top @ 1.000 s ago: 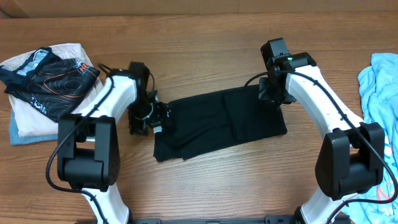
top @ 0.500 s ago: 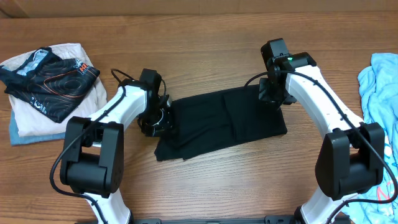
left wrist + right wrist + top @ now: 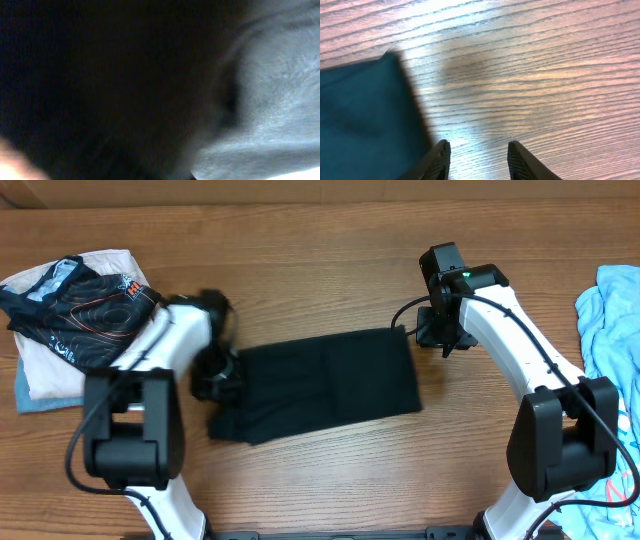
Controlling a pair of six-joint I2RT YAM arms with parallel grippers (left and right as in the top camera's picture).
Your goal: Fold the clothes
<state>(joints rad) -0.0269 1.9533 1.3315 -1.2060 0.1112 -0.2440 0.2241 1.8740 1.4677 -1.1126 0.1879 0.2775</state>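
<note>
Shirt position: the black T-shirt lies flat as a folded oblong at the middle of the table. It has been slid toward the left side since a second ago, with its fold kept.
Left hand: the left gripper has been shut within the last second. It is judged to be clamped on the T-shirt's left edge, since the cloth has travelled with it. Its wrist view is filled with dark cloth, so the fingers cannot be seen there.
Right hand: the right gripper is held with jaws apart and nothing between them. Bare wood is seen under it, and the T-shirt's corner is left just beside its left finger.
Change at the right: the corner that lay under the right gripper has been drawn out from beneath it.
Meaning for the task: the garment appears to be getting repositioned, not folded further. A last fold or a move toward the stack seems likely.
Stack: a patterned garment is laid on pale folded ones at far left.
Unfolded: a light blue garment waits at the right edge.
</note>
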